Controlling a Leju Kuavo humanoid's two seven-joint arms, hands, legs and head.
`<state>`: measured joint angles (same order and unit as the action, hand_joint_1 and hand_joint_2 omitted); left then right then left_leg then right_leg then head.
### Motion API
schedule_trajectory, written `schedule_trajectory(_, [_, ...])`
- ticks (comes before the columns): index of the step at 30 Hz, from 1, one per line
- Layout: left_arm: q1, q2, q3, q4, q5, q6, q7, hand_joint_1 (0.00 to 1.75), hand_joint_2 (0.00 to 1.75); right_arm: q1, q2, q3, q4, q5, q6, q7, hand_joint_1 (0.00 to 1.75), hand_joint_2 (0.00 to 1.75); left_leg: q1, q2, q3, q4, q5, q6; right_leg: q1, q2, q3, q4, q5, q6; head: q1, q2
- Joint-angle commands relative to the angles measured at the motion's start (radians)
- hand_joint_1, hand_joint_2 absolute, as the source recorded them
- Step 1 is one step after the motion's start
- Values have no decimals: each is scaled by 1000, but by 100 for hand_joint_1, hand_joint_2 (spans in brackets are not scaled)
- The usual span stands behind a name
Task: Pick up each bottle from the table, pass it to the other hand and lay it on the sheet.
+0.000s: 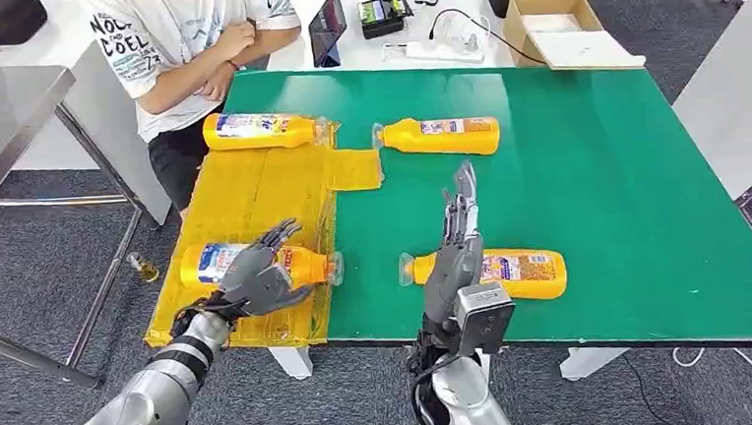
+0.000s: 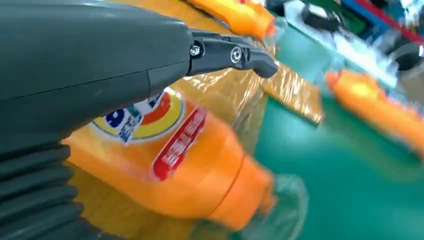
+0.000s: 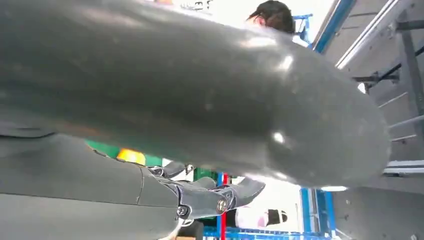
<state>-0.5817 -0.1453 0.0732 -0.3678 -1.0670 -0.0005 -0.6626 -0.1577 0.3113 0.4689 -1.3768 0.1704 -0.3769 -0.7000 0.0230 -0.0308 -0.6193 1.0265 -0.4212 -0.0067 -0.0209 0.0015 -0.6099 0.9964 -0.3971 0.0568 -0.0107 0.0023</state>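
- Orange bottle (image 1: 257, 263) lies on the yellow sheet (image 1: 252, 190) at the tabletop's (image 1: 627, 187) near left corner, the robot's left hand (image 1: 258, 276) laid over its middle, fingers spread across the label; it is open, not gripping.
- A second bottle (image 1: 263, 130) lies at the sheet's far end, so the step in hand appears to be the laying-down.
- Right hand (image 1: 456, 252) stands open and upright, fingers extended, holding nothing, raised well above a bottle on the green (image 1: 509, 272).
- Another bottle (image 1: 441, 136) lies farther back on the bare green, just beyond the sheet's edge.
- Next move, on this evidence: the left hand clears, and the right closes around the near bottle.
- A seated person (image 1: 189, 46) leans at the far left corner, close to the sheet; a tablet (image 1: 327, 26) and cardboard box (image 1: 553, 26) sit behind, well apart from the work.
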Motion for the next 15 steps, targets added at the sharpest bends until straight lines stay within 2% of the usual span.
schedule_trajectory(1, [71, -103, -9, -293, 544, 322, -36, 0, 0, -48, -39, -65, 227, 236, 8, 78, 0, 175, 0, 1, -1, -1, 0, 2, 1, -1, 0, -2, 1, -1, 0, 0])
schedule_trajectory(2, [67, -98, -13, -290, 550, 321, -36, 0, 0, -51, -38, -72, 235, 238, 11, 70, 0, 175, 1, 3, -2, -1, 0, 3, 1, 0, -1, -3, 2, -1, 1, 0])
schedule_trajectory(3, [66, -95, -16, -290, 555, 320, -36, 0, 175, -53, -36, -78, 243, 239, 14, 64, 0, 175, 1, 4, -4, 0, 1, 2, 2, 0, -3, -2, 2, -2, 0, 0])
schedule_trajectory(4, [124, -80, -84, -449, 569, 511, -36, 0, 175, -80, -60, -62, 287, 338, -1, 133, 0, 175, 1, 6, -5, -1, 0, 2, 2, 0, -5, -2, 4, -4, 0, 0])
schedule_trajectory(6, [176, -33, -204, -578, 672, 692, -36, 0, 175, -122, -81, -68, 358, 422, -16, 190, 0, 175, 1, 10, -6, -2, 0, 2, 2, 4, -8, -3, 4, -4, 0, 0])
schedule_trajectory(7, [231, -69, -122, -703, 516, 699, -36, 0, 175, -149, -103, -72, 396, 475, -28, 212, 0, 175, 0, 9, -7, -2, 0, 2, 1, 3, -8, -2, 4, -4, 0, 0])
schedule_trajectory(10, [342, -132, -95, -936, 393, 699, -36, 0, 175, -210, -181, -64, 469, 598, 15, 309, 0, 175, 1, 12, -5, -2, -2, 3, 2, 6, -8, -3, 4, -4, 0, 0])
schedule_trajectory(13, [406, -160, -106, -1046, 356, 699, -36, 0, 175, -260, -264, -62, 522, 648, 86, 361, 0, 175, 1, 10, -10, 0, -1, 3, 2, 4, -11, -2, 2, -2, 0, 0])
schedule_trajectory(15, [406, -160, -106, -1046, 356, 699, -36, 0, 175, -260, -264, -62, 522, 648, 86, 361, 0, 175, 0, 11, -11, 0, -1, 4, 1, 5, -12, -2, 2, -2, 0, 0])
